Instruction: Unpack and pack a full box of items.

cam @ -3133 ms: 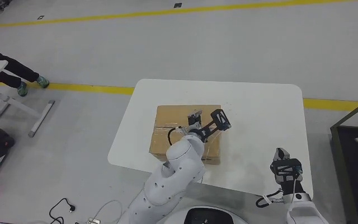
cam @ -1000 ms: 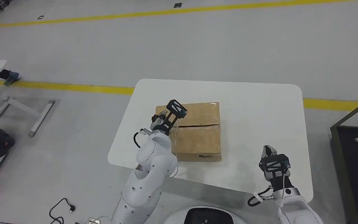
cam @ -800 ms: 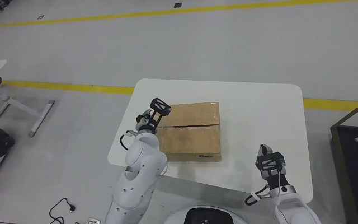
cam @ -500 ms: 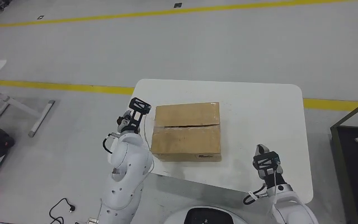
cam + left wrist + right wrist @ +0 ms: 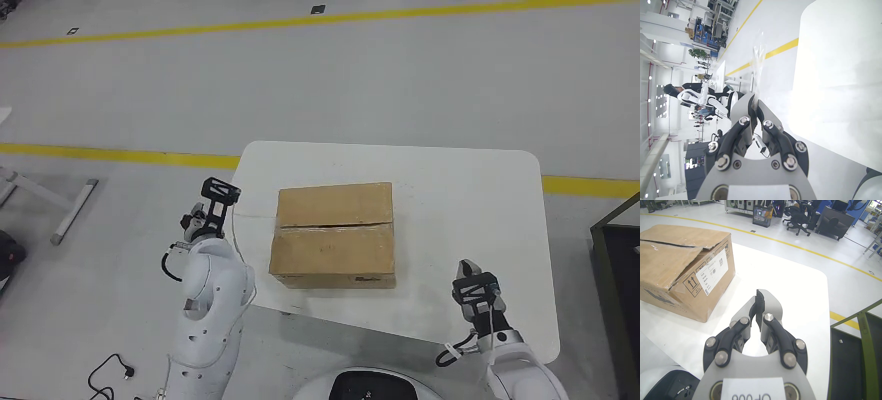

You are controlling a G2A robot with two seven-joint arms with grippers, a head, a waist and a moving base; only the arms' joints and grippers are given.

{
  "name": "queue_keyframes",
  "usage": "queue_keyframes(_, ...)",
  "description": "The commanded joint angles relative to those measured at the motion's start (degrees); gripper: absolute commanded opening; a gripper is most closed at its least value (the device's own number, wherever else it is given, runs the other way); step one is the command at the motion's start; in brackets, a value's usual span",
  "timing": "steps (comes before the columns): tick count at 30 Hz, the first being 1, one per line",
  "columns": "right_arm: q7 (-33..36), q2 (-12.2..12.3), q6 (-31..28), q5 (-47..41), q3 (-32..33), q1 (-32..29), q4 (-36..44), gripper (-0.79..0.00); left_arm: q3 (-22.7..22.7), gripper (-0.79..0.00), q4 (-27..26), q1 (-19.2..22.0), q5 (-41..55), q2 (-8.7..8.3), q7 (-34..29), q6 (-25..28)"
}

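A: Where's the box (image 5: pixel 335 235)?
B: Mid tabletop (image 5: pixel 470 190), flaps down, seam across the top. One flap edge is torn nr the side w/ the white label (image 5: pixel 712 271).
A: And the left gripper (image 5: pixel 755 99)?
B: Off the tabletop's left edge, over the floor (image 5: pixel 120 260), well apart from the box. Fingers pinched on a strip of clear tape (image 5: pixel 758 60) that sticks out past the tips.
A: The right gripper (image 5: pixel 757 300)?
B: Above the tabletop's near right corner, apart from the box. Fingers closed pad to pad, empty.
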State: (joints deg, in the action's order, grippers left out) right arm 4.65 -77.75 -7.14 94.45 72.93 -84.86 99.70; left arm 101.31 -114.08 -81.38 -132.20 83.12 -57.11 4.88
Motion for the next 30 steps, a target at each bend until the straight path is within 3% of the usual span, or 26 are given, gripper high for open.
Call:
queue_keyframes(1,-0.1,0.0,0.0,-0.1,0.1,-0.1,0.1,-0.785,0.6,-0.785,1.3,0.4,-0.5,-0.02,0.0,-0.6)
queue_keyframes(19,-0.3,0.4,0.1,-0.7,0.6,-0.9,0.7,-0.785,5.1,-0.785,7.8,3.4,-3.3,-0.41,0.7,-0.7)
queue_keyframes(20,-0.3,0.4,0.1,-0.7,0.6,-1.0,0.7,-0.785,5.2,-0.686,8.2,3.7,-3.3,-0.42,0.7,-0.7)
queue_keyframes(21,-0.4,0.5,0.1,-0.6,0.5,-1.1,0.8,-0.785,5.2,-0.674,8.6,3.9,-3.2,-0.43,0.7,-0.4)
queue_keyframes(22,-0.4,0.5,0.1,-0.6,0.5,-1.2,0.9,-0.785,5.1,-0.585,9.1,4.1,-3.3,-0.44,0.9,-0.1)
queue_keyframes(23,-0.4,0.5,0.2,-0.6,0.5,-1.3,0.9,-0.785,5.1,-0.148,9.7,4.3,-3.5,-0.46,0.7,0.2)
queue_keyframes(24,-0.3,0.5,0.3,-0.6,0.6,-1.4,1.0,-0.785,5.2,0.000,10.2,4.6,-3.7,-0.47,0.5,0.2)
queue_keyframes(30,-0.3,0.6,0.5,-0.7,0.7,-2.1,1.4,-0.785,5.6,0.000,12.1,5.4,-6.1,-0.52,-1.2,-0.6)
